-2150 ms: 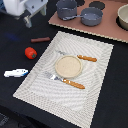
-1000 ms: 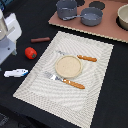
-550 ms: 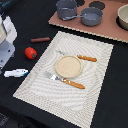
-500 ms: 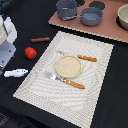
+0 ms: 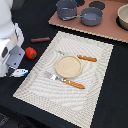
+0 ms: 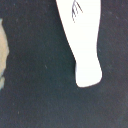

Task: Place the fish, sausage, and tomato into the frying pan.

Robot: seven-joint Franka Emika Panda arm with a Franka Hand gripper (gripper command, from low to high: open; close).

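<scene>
While positioned directly above the fish (image 6: 82,37) for pickup, the arm hides its jaws; their state cannot be told.

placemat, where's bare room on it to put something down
The placemat is bare along its near edge below the fork and on the exterior view's right of the plate. Its middle is crowded: plate between fork and knife.

The glossy white, rounded plastic robot arm (image 5: 9,35) has bulky, smooth segments. A flat grey panel (image 5: 15,56) marks its lower housing.
</scene>
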